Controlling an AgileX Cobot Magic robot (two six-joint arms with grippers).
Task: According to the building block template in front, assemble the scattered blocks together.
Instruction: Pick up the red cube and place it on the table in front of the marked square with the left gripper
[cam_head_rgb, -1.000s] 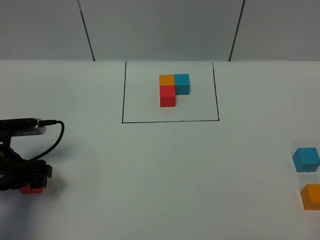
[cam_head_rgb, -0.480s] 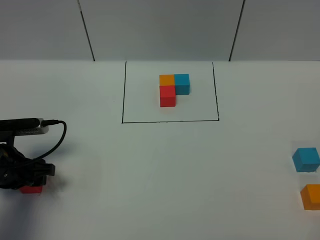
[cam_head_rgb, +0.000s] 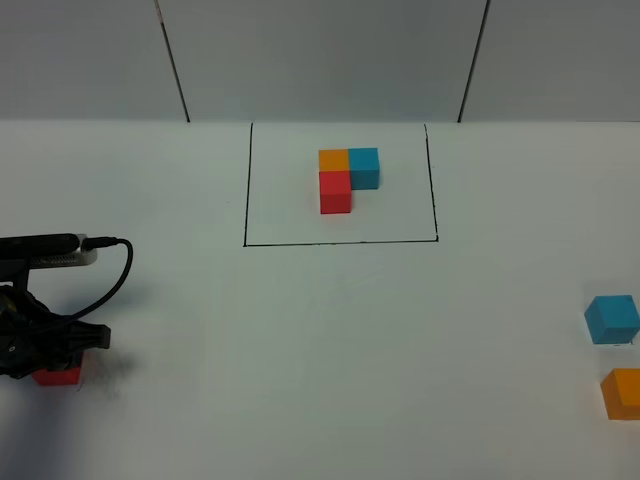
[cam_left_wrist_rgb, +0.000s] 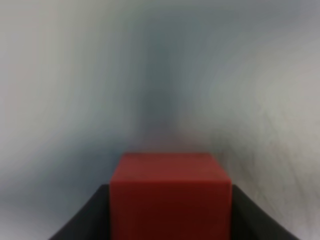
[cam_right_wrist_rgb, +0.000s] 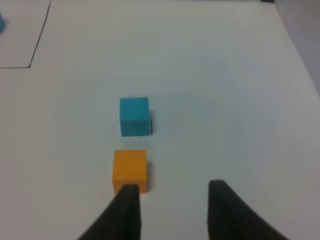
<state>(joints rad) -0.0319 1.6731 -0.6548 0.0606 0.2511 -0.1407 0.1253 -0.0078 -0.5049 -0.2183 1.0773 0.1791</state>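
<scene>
The building block template (cam_head_rgb: 345, 180), an L of orange, blue and red cubes, sits inside a black drawn rectangle (cam_head_rgb: 340, 242) at the back middle. Of the scattered blocks, the red block (cam_head_rgb: 57, 377) lies at the far left under my left gripper (cam_head_rgb: 55, 364). In the left wrist view the red block (cam_left_wrist_rgb: 170, 190) fills the gap between the dark fingers (cam_left_wrist_rgb: 85, 220), which press on its sides. The blue block (cam_head_rgb: 611, 318) and the orange block (cam_head_rgb: 623, 392) lie at the far right. My right gripper (cam_right_wrist_rgb: 175, 212) is open and empty, just short of the orange block (cam_right_wrist_rgb: 130, 170), with the blue block (cam_right_wrist_rgb: 134, 116) beyond it.
A black cable (cam_head_rgb: 105, 275) loops off the left arm. The white table (cam_head_rgb: 330, 340) lies bare between the two sides. Two dark seams run down the back wall (cam_head_rgb: 175, 60). The orange block lies at the right edge of the exterior view.
My left arm has shifted slightly right and settled lower over the red block. The blue and orange blocks and the template have not moved.
</scene>
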